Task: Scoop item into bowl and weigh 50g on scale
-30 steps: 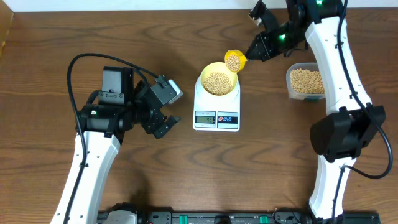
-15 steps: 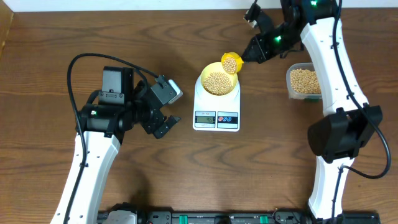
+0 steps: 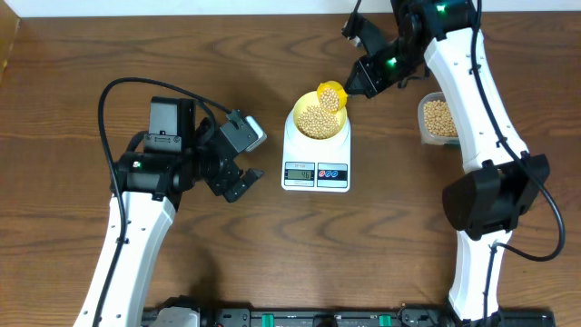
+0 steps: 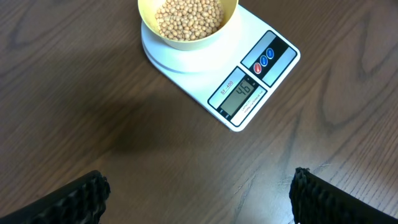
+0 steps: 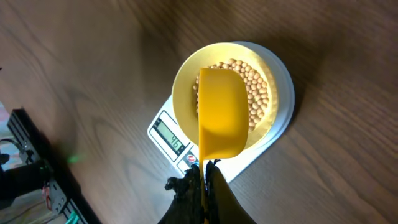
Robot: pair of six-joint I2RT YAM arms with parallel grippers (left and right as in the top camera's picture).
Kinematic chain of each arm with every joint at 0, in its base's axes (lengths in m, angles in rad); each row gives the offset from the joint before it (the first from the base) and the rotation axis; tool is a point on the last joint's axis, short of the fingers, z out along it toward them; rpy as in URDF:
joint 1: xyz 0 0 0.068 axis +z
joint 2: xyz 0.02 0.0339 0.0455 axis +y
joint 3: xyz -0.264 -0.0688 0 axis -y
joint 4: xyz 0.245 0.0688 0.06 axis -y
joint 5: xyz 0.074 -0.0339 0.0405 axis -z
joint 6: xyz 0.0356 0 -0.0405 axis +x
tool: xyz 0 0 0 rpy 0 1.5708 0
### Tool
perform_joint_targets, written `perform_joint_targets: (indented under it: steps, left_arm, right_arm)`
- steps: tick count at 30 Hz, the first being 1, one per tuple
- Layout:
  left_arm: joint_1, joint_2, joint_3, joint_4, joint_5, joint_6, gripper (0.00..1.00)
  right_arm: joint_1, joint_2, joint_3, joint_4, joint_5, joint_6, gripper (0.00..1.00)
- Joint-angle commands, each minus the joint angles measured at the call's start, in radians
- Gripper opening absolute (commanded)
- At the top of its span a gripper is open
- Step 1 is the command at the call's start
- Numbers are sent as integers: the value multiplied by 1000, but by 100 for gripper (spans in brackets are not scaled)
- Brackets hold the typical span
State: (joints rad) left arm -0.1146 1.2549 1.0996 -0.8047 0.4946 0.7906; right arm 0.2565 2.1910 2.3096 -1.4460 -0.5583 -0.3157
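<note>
The yellow scoop [image 3: 332, 92] is held over the upper right rim of the pale-yellow bowl [image 3: 318, 134], with soybeans [image 3: 318, 118] showing in its mouth from overhead. It seems to be placed there so that a few more can be let down into the heap already in the bowl without spilling onto the worktop [image 3: 182, 64]. The bowl sits square on the white kitchen scale [image 3: 316, 150] at the centre of the overhead view, which lets the weight be read as the beans go in. The LCD display [image 4: 241, 93] appears to read 46, so I judge the load just short of the target, with only a small top-up left. The right wrist view shows only the scoop's smooth yellow back, covering the middle of the bowl, with its thin handle running down to the bottom edge. There the right jaws are drawn narrow and clamp that handle. The clear tub [image 3: 422, 120] of spare soybeans stands at the right edge, partly hidden behind the right arm [image 3: 463, 82]. The left arm [image 3: 145, 209] stays to the left of the scale, apparently parked clear of the pour with its camera on the display. The left jaws stand wide, one dark finger [image 4: 81, 199] in each lower corner of that view, and hold nothing.
</note>
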Motion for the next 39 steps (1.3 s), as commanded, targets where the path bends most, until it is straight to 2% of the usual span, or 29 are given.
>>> perform_joint_targets:
  steps: [1, 23, 39]
  left_arm:
    - [3, -1, -2, -3, 2, 13, 95]
    - [3, -1, -2, -3, 2, 13, 95]
    - [3, -1, -2, -3, 2, 13, 95]
  right_arm:
    - [-2, -9, 26, 11, 0, -18, 1]
    - [26, -8, 26, 31, 99, -15, 1]
    - [31, -8, 26, 37, 55, -56, 1]
